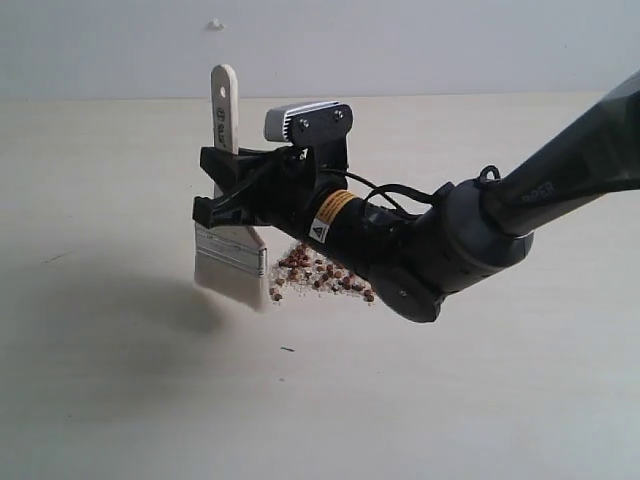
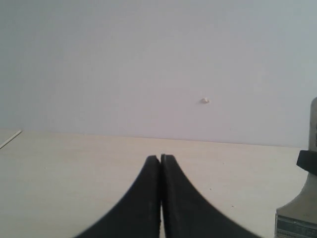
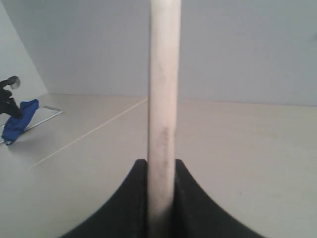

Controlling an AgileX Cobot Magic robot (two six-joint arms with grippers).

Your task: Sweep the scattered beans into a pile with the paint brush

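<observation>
My right gripper [image 1: 222, 190] is shut on the paint brush [image 1: 231, 255], which stands upright with its pale handle pointing up and its off-white bristles down at the table. In the right wrist view the handle [image 3: 162, 99] runs straight up between the two black fingers [image 3: 133, 198] of the right gripper [image 3: 161, 166]. The reddish-brown beans [image 1: 318, 272] lie gathered in a pile with whitish crumbs just right of the bristles, partly hidden behind the arm. My left gripper [image 2: 160, 158] is shut with nothing in it; the brush's edge [image 2: 299, 213] shows beside it.
The pale wooden table [image 1: 120, 390] spreads around the pile. A small dark speck [image 1: 287, 349] lies in front of it. A blue object [image 3: 19, 121] sits far off in the right wrist view. A white spot [image 1: 215, 24] marks the back wall.
</observation>
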